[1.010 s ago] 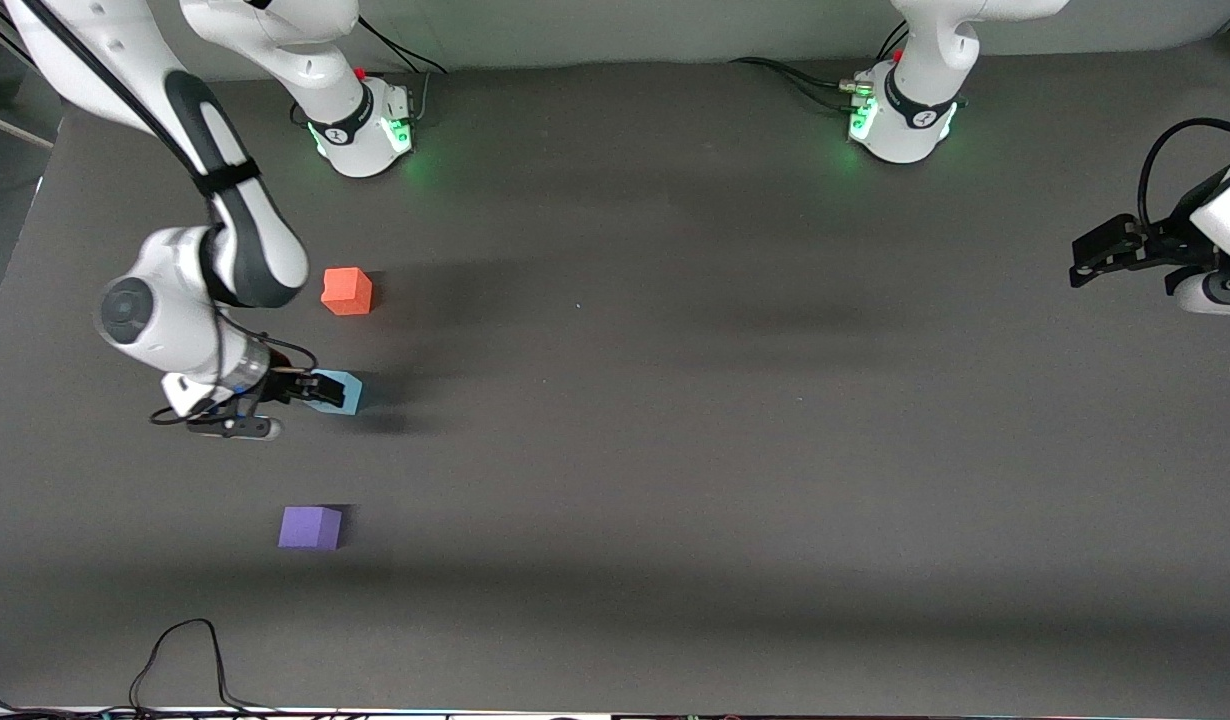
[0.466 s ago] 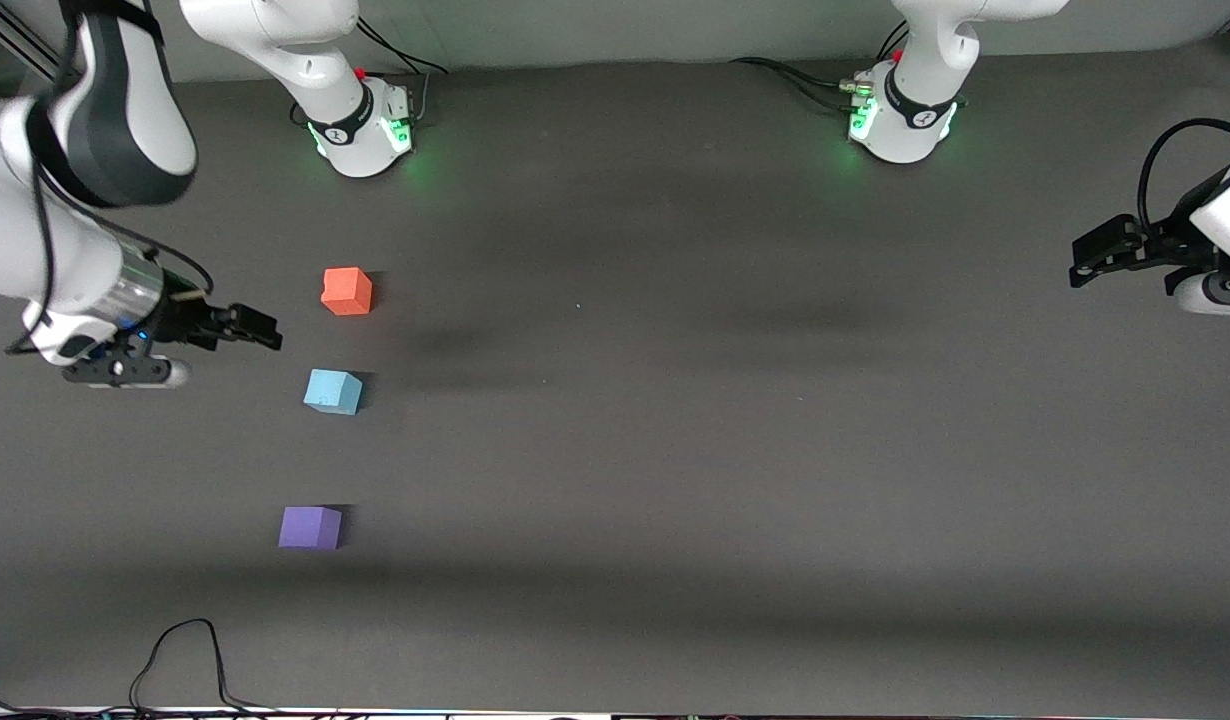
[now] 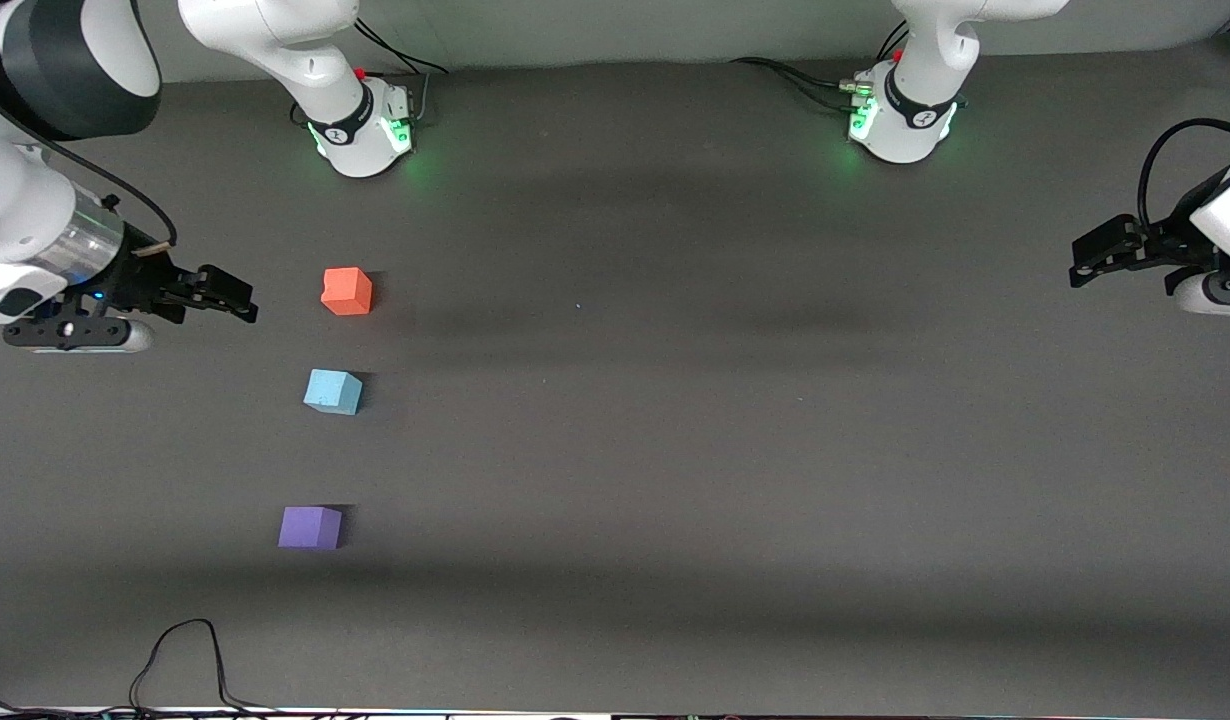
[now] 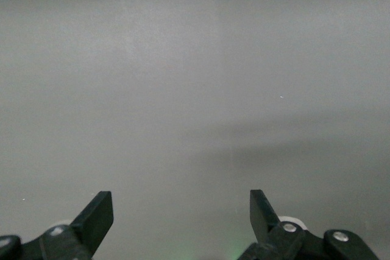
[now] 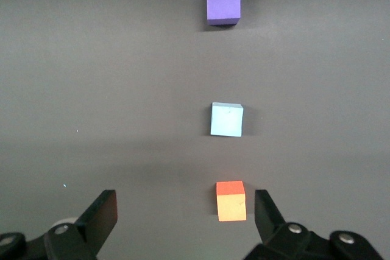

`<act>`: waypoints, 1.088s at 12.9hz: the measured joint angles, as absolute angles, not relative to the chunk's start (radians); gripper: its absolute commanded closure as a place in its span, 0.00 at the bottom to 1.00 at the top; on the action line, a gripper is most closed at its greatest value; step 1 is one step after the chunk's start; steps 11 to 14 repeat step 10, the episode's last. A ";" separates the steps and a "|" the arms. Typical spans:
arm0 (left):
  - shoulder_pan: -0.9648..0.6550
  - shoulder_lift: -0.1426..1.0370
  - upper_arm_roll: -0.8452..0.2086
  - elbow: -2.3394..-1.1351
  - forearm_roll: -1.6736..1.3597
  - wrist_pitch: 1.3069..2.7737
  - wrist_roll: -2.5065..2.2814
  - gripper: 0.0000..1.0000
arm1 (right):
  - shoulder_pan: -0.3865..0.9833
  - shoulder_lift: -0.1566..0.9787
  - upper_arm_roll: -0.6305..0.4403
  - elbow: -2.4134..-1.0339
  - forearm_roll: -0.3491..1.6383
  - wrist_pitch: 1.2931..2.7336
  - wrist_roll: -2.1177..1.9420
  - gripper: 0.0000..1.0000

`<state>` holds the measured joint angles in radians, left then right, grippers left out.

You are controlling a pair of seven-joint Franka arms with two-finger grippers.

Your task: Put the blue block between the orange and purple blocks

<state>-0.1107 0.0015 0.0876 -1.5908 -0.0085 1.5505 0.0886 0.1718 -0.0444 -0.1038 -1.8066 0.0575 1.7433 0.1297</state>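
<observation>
— What is lying nearest the front camera?
— The purple block (image 3: 310, 527), a matte foam cube, is sitting on the dark table (image 3: 675, 450). Farther off, the blue block (image 3: 332, 391) is resting between it and the orange block (image 3: 346, 291), all three apart in a rough line.
— And the arms?
— The right gripper (image 3: 237, 298) is hanging over the table beside the orange block, fingers (image 5: 100, 214) spread and holding nothing. The left gripper (image 3: 1080, 258) is waiting at its own end, fingers (image 4: 97, 217) parted, empty.
</observation>
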 measured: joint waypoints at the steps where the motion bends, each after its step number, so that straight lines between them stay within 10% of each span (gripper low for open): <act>1: -0.111 0.002 0.088 -1.591 -0.008 1.551 0.089 0.00 | 0.175 -0.046 -0.111 -1.799 0.058 1.741 0.135 0.00; 14: -0.111 0.002 0.088 -1.591 -0.008 1.551 0.089 0.00 | 0.198 -0.062 -0.158 -1.734 0.058 1.679 0.153 0.00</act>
